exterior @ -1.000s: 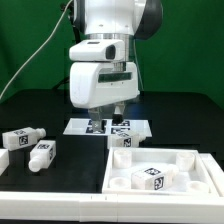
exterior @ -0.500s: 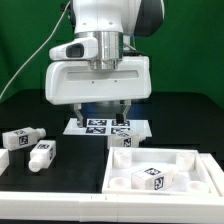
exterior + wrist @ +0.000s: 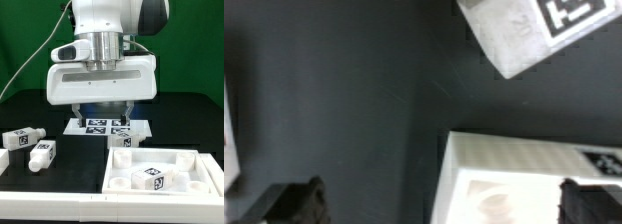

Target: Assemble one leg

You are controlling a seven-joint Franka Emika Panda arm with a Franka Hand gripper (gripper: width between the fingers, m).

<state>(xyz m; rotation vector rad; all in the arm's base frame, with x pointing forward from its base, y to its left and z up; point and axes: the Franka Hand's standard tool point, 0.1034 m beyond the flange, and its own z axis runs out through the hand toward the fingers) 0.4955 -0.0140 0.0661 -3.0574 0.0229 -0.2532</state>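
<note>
Two legs point(image 3: 22, 137) point(image 3: 40, 153), short white posts with tags, lie on the black table at the exterior view's left. A third leg point(image 3: 122, 140) lies by the far left corner of the large white socketed piece point(image 3: 190, 158), and another point(image 3: 150, 178) lies on that piece. My gripper point(image 3: 102, 115) hangs open and empty above the bare table, its fingers wide apart. In the wrist view the gripper point(image 3: 441, 205) has dark fingertips point(image 3: 295, 200) over bare table and over a corner of the socketed piece point(image 3: 518, 165).
A white rail point(image 3: 50, 200) runs along the table's front edge. A tagged leg also shows in the wrist view point(image 3: 526, 35). A grey cable hangs behind the arm at the exterior view's left.
The hand has turned about its wrist, so its broad side now faces the exterior camera with the fingers spread wide. In the last half second it hardly moved.
</note>
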